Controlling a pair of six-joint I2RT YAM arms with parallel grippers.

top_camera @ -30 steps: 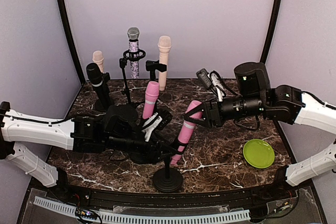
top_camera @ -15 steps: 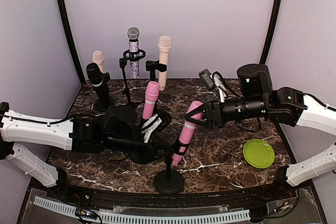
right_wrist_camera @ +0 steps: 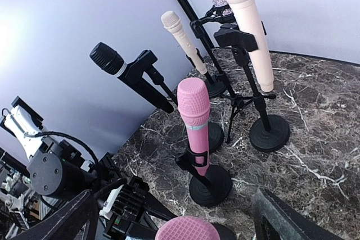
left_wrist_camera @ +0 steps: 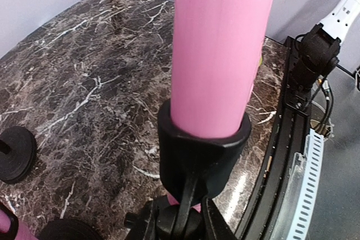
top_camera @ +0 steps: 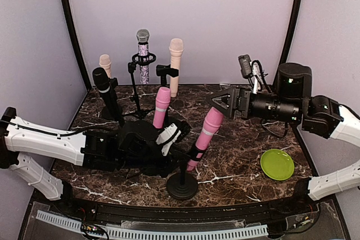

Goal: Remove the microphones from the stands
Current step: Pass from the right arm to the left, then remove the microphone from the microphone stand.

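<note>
The pink microphone [top_camera: 206, 134] is seated in the black clip [left_wrist_camera: 202, 150] of the front stand [top_camera: 181, 186]. It is tilted so that its head leans up toward the right jaws and its tail points down toward the left jaws. The left jaws are clamped on the thin neck of the stand, just beneath the clip, so that the pink barrel rises directly above them. The right jaws are spread wide apart and nothing is held by them. In the right wrist view the mesh head of the pink microphone is seen low between them, with a gap on each side. A pale band carrying coloured lettering is wrapped round the barrel above the left jaws, but the letters are cut off by the edge of the view and cannot be read. Beyond the right jaws, on the dark marbled bench [top_camera: 242, 161], a second pink microphone [right_wrist_camera: 196, 122], a black microphone [right_wrist_camera: 121, 70], a tall cream microphone [right_wrist_camera: 250, 32] and a smaller cream microphone [right_wrist_camera: 180, 40] are carried on stands of their own. A glittered microphone [top_camera: 143, 36] with a silver head is set furthest back. A green plate [top_camera: 277, 164] is laid on the bench to the near side of the right jaws, well apart from both pairs of jaws.
</note>
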